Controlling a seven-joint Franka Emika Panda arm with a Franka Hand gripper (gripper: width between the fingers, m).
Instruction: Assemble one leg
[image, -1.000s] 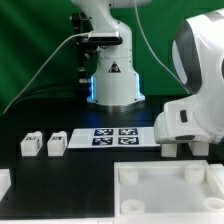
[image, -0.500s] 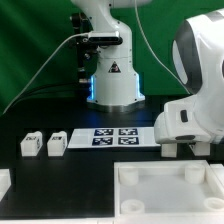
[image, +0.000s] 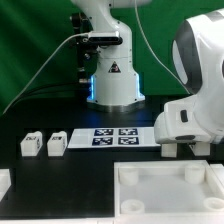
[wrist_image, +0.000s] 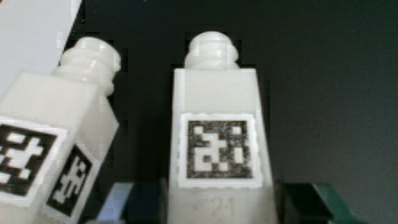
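Two dark fingers (wrist_image: 139, 205) of the tool (wrist_image: 228, 206) are closed on the leg, one on each side; we see no gap at either side. The leg rests on the black surface (wrist_image: 338, 90), tag facing the wrist camera, with a second leg (wrist_image: 63, 130) just beside it. In the exterior view the tool (image: 186, 148) hangs low at the right, the marker board (image: 112, 135) lies mid-surface, and we count a third leg (image: 30, 143) and a fourth leg (image: 55, 143) at the left.

- Exterior view: sits low, faces the white robot base (image: 110, 78) across the black tabletop (image: 95, 165).
- Wrist view: looks closely past the two-finger gripper (wrist_image: 228, 205) onto a stubby white tagged leg (wrist_image: 217, 120).
- Shared: black tabletop, two-finger gripper.
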